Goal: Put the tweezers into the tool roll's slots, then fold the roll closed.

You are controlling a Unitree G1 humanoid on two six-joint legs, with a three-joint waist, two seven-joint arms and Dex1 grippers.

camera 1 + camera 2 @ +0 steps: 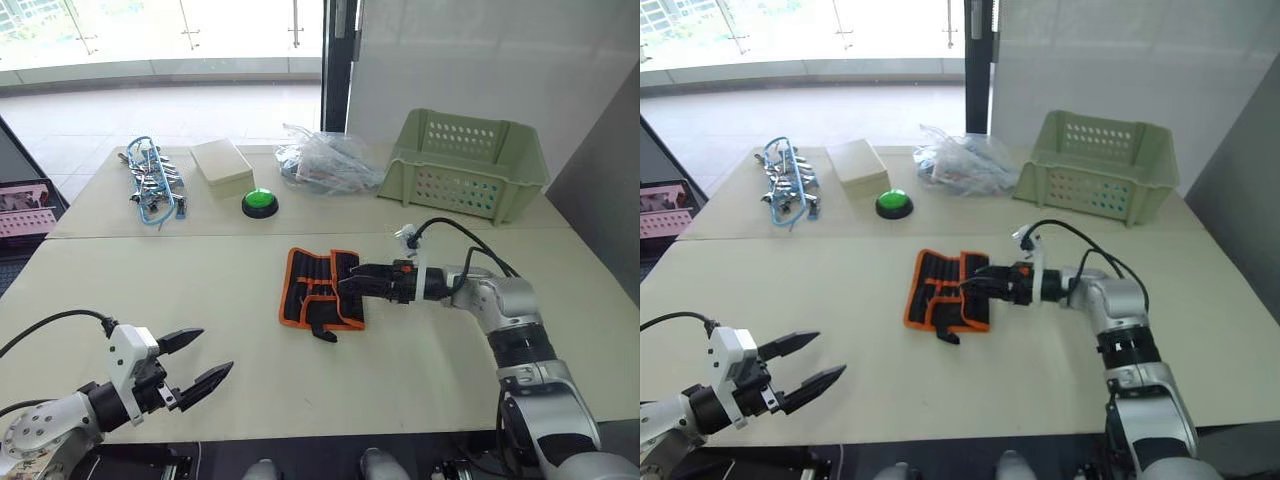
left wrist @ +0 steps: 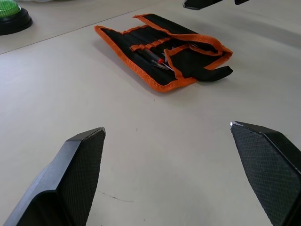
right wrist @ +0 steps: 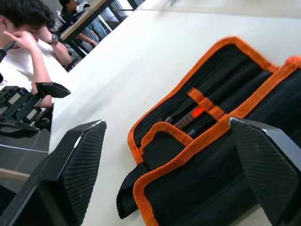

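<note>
The roll (image 1: pixel 322 287) lies partly folded mid-table, tweezers (image 3: pixel 186 117) tucked in its slots. The right gripper (image 1: pixel 352 281), fingers spread wide, hovers at the roll's right edge. The left gripper (image 1: pixel 198 361), also wide open and empty, hangs well apart near the table's front edge.

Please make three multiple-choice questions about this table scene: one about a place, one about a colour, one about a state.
1. Where is the tool roll?
A. inside the green basket
B. flat on the table, at the right pincer
C. held by the left pincer

2. What colour is the roll's edging?
A. orange
B. blue
C. white

3. How is the left pincer?
A. shut on tweezers
B. shut, holding nothing
C. open, holding nothing

Answers: 1 B, the roll lies on the table with the right pincer at its edge. 2 A, orange trim borders the black fabric. 3 C, its fingers stand apart over bare table.
</note>
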